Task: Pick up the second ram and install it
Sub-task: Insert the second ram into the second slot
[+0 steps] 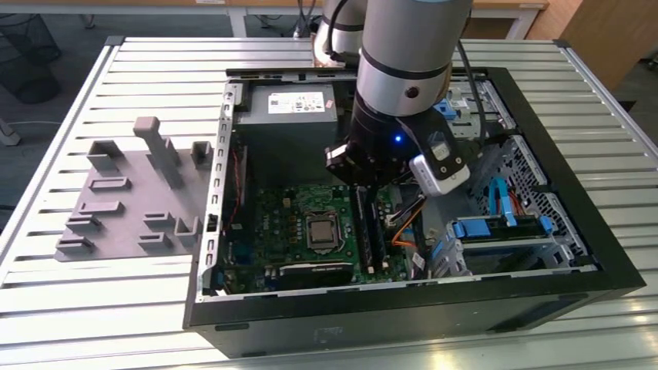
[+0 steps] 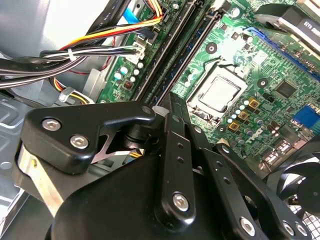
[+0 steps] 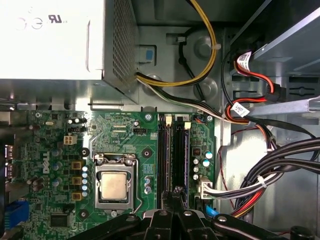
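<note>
Over the open black computer case (image 1: 575, 254), your grey arm (image 1: 406, 62) points straight down, its black gripper (image 3: 175, 196) shut and empty, pressing on the end of one thin dark ram strip (image 3: 176, 192) at the two black memory slots (image 3: 172, 155).

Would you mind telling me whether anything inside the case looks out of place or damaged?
Nothing stands out. The motherboard lies flat in the case, the processor sits square in its socket, and the cables are bundled to one side. The hand is over the memory slots.
</note>
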### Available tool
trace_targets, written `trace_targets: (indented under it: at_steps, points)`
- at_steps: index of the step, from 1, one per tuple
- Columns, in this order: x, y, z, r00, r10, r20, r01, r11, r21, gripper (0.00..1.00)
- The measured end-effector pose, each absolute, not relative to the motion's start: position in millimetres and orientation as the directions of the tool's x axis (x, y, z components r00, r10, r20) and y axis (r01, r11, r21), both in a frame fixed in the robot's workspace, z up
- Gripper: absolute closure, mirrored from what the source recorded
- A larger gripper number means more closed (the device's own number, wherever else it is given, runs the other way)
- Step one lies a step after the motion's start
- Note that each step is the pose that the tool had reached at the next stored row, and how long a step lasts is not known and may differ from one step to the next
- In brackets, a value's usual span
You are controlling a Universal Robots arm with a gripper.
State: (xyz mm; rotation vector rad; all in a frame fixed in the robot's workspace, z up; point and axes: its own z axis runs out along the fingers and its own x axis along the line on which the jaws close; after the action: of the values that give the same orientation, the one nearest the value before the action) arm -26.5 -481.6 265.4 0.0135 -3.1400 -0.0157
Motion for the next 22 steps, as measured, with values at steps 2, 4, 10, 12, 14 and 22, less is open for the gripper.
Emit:
trace_targets:
  at_steps: [2, 4, 10, 12, 14, 22]
  points:
    - [-26.5, -481.6, 265.5, -1.0, -0.009, 0.001, -0.009, 1.0, 0.01, 0.89]
    - [-26.5, -481.7, 265.6, -1.0, -0.009, 0.002, -0.009, 1.0, 0.01, 0.89]
    - [-26.5, -481.6, 265.7, -1.0, -0.009, 0.002, -0.009, 1.0, 0.01, 0.89]
    - [-26.5, -481.6, 265.7, -1.0, -0.009, 0.002, -0.009, 1.0, 0.01, 0.89]
    - [-26.5, -481.6, 265.7, -1.0, -0.009, 0.002, -0.009, 1.0, 0.01, 0.89]
    - [-26.5, -481.7, 265.8, -1.0, -0.009, 0.002, -0.009, 1.0, 0.01, 0.64]
